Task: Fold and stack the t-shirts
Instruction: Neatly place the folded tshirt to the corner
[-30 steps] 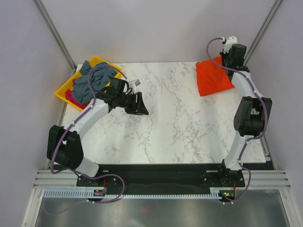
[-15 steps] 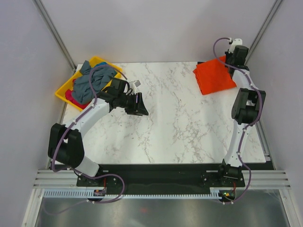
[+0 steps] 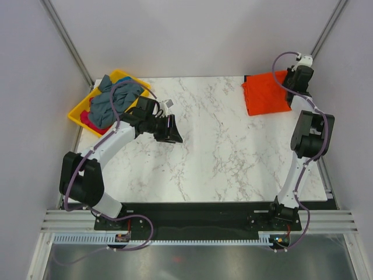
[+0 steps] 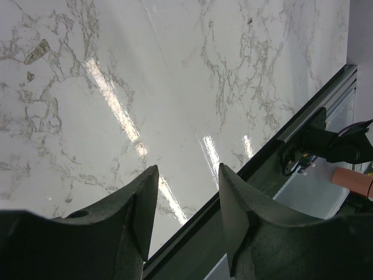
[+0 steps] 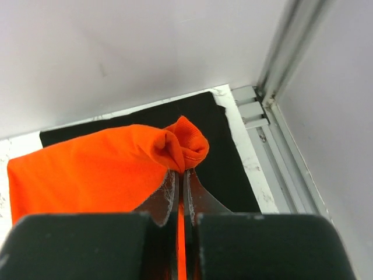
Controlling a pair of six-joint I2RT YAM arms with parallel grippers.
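The bright orange t-shirt (image 3: 266, 94) lies folded at the table's far right corner, on top of a black t-shirt (image 5: 217, 146) whose edge shows beneath it in the right wrist view. My right gripper (image 3: 296, 74) is shut on a bunched corner of the orange t-shirt (image 5: 183, 146), the cloth pinched between its jaws (image 5: 182, 175). My left gripper (image 3: 173, 129) is open and empty above bare marble left of centre; its fingers (image 4: 145, 204) frame the table's near edge. Grey-blue t-shirts (image 3: 113, 99) and a pink one (image 3: 87, 118) lie heaped in the tray.
A yellow plastic tray (image 3: 80, 108) stands at the far left corner, partly over the table edge. Metal frame posts (image 5: 285, 52) rise right behind the orange shirt. A black rail (image 4: 274, 151) runs along the table's near edge.
My right gripper has moved right and down, slightly toward the front, dragging the orange t-shirt's corner with it so the shirt lies flatter and squarer. The left arm has barely moved.
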